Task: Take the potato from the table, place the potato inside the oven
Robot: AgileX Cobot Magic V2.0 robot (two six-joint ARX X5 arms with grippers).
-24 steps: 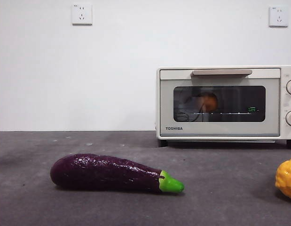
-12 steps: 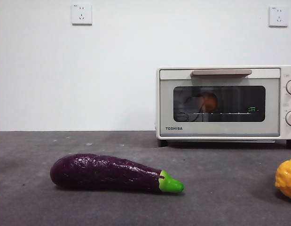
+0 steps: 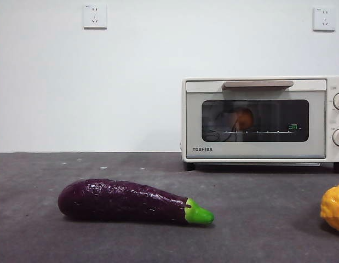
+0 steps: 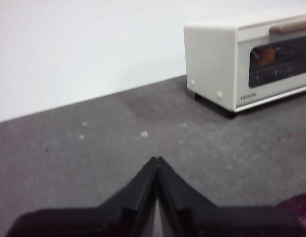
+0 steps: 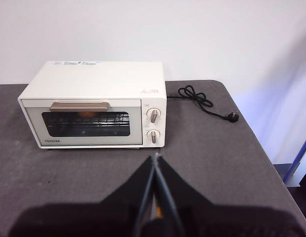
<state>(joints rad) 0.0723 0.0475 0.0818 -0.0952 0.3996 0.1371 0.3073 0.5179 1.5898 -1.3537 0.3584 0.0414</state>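
We see the potato (image 3: 244, 118) already behind the oven (image 3: 256, 119) door, right of frame; both end effectors, left (image 4: 157, 163) and right (image 5: 155, 160), pinched empty—we'd hold clear.

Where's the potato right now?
The potato is inside the oven, seen through the closed glass door in the front view, on the wire rack toward the window's left part, below the bar handle.
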